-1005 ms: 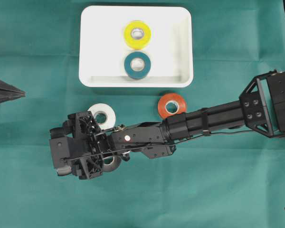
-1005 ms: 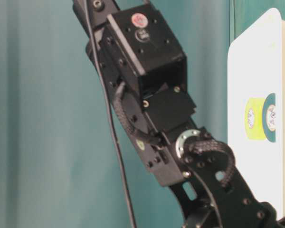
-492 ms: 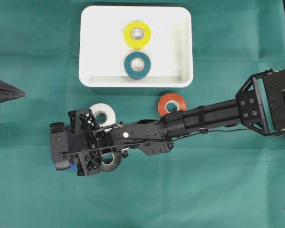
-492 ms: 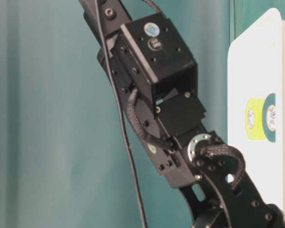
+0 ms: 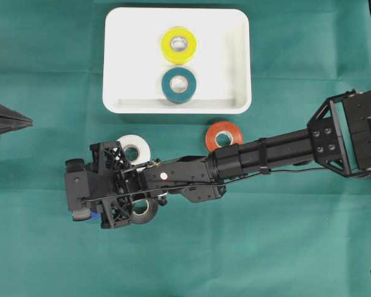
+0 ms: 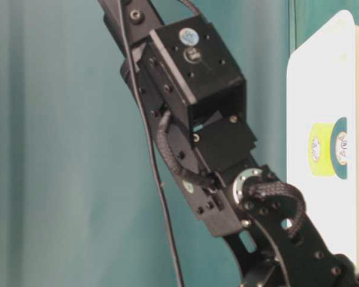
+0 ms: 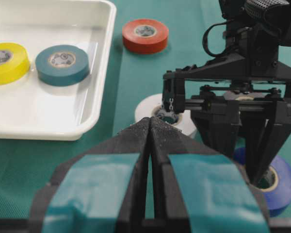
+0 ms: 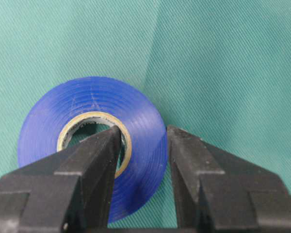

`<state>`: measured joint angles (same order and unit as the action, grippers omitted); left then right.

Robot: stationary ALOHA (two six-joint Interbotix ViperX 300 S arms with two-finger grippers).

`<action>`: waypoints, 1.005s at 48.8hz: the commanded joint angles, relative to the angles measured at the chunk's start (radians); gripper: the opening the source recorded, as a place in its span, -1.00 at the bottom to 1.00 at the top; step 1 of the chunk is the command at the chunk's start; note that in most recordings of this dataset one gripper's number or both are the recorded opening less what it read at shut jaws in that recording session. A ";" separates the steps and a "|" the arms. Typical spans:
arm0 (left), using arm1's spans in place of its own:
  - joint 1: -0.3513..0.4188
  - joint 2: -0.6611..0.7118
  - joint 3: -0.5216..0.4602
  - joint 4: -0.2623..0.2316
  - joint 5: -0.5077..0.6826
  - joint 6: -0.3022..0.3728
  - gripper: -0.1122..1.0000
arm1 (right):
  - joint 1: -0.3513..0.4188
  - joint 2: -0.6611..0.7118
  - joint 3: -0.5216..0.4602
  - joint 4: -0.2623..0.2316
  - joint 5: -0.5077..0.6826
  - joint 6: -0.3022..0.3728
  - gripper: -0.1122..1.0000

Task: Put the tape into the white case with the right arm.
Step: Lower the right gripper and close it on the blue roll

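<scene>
A: Right gripper?

B: Clamped on the blue tape, one finger in the core, the other outside the wall. The roll lies flat on the green cloth.

A: The case?

B: Apart from it, farther up the overhead view. It holds a yellow roll and a teal roll.

A: Other rolls outside?

B: White roll and grey roll partly under the right wrist; orange roll near the case rim.

A: Left gripper?

B: Fingers pressed together, nothing between them, at the left edge overhead.
</scene>
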<state>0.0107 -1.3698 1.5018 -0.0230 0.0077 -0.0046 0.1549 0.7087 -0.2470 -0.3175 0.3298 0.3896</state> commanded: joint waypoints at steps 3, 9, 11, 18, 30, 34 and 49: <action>0.003 0.006 -0.011 0.000 -0.006 0.002 -0.79 | 0.005 -0.091 -0.008 -0.017 0.012 0.003 -0.77; 0.003 0.006 -0.012 0.000 -0.006 0.002 -0.79 | 0.006 -0.127 0.002 -0.034 0.018 0.003 -0.77; 0.003 0.006 -0.011 0.000 -0.006 0.000 -0.79 | 0.006 -0.138 0.002 -0.037 0.021 0.003 -0.78; 0.003 0.006 -0.012 0.000 -0.006 0.000 -0.79 | 0.005 -0.155 0.002 -0.051 0.029 0.005 -0.78; 0.003 0.008 -0.012 0.000 -0.006 0.000 -0.79 | 0.005 -0.155 0.002 -0.052 0.021 0.006 -0.78; 0.003 0.006 -0.011 -0.002 -0.006 0.000 -0.79 | -0.002 -0.155 0.002 -0.051 0.008 0.006 -0.78; 0.003 0.006 -0.011 -0.002 -0.006 0.000 -0.79 | -0.072 -0.181 0.002 -0.084 -0.002 0.005 -0.78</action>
<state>0.0107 -1.3698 1.5018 -0.0230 0.0077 -0.0046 0.1135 0.6029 -0.2316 -0.3850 0.3375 0.3927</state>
